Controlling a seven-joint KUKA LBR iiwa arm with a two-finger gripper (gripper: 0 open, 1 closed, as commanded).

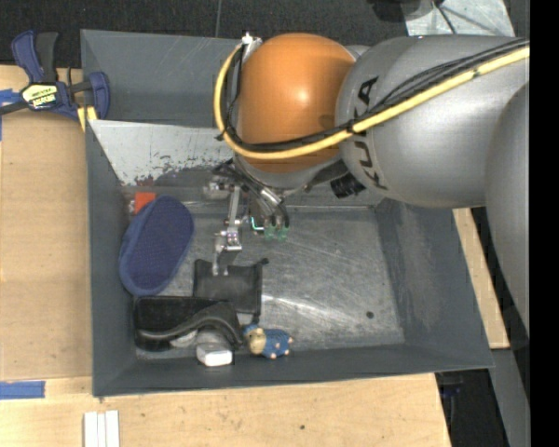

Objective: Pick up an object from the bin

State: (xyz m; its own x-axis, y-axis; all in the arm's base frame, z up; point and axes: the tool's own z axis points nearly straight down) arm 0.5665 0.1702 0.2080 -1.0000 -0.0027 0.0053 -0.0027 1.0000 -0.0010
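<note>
Down in the grey bin [354, 277], the fingers [225, 250] hang at the top edge of a flat black object [233, 291] beside a blue oval pad [156, 242]; whether they are spread or pressed together, one cannot tell.

All the things lie in the left half of the bin [354, 268], and its right half is bare floor. An oval cushion [156, 243] lies against the left wall, and a small thing [144, 200] sits just behind it in the far left corner. To the right of the cushion, near the middle, lies a flat piece [231, 287]. The gripper [224, 261] hangs over the far edge of this piece. In front of the cushion, along the near wall, lies a curved strap [179, 320], touching the flat piece. A small block [214, 356] lies at the near edge of the strap, and a small figure [268, 343] lies just right of the block.
</note>
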